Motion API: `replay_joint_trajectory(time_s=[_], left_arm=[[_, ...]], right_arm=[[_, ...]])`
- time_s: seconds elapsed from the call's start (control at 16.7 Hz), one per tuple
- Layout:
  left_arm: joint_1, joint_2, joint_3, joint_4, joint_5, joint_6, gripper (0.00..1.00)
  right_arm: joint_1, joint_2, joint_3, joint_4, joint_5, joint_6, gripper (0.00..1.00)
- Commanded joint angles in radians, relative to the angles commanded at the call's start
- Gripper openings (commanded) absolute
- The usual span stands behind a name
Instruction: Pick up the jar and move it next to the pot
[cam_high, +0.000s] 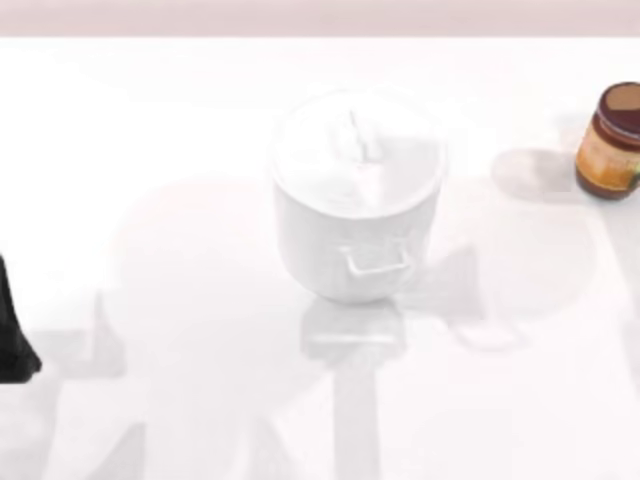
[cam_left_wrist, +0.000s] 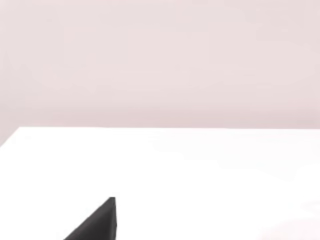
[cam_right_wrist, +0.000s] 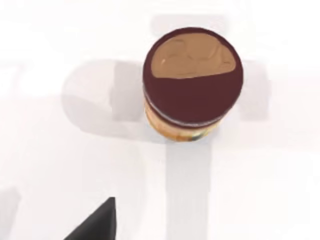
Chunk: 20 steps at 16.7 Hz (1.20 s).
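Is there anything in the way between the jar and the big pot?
Nothing visible. The jar stands upright at the table's right edge, and the pot sits in the middle. Only bare white table and shadows lie between them. The right wrist view looks down on the jar's lid, with nothing above it.

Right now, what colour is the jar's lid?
Dark brown, with a lighter tan patch; the jar shows it best in the right wrist view.
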<state>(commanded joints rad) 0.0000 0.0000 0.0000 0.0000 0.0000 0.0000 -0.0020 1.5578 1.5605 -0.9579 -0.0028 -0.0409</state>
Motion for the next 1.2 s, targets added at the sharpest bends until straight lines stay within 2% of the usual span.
replay_joint_trajectory(time_s=[0.3, 0.6, 0.84, 1.2], left_arm=[[0.000, 0.000, 0.000, 0.000, 0.000, 0.000, 1.00], [0.000, 0.000, 0.000, 0.000, 0.000, 0.000, 1.00], [0.000, 0.000, 0.000, 0.000, 0.000, 0.000, 1.00], [0.000, 0.000, 0.000, 0.000, 0.000, 0.000, 1.00]], right_arm=[[0.008, 0.478, 0.467, -0.266, -0.002, -0.029, 1.00], [0.016, 0.812, 0.797, -0.443, -0.002, -0.054, 1.00], [0.018, 0.930, 0.915, -0.499, -0.002, -0.063, 1.00], [0.013, 0.935, 0.914, -0.496, -0.002, -0.064, 1.00]])
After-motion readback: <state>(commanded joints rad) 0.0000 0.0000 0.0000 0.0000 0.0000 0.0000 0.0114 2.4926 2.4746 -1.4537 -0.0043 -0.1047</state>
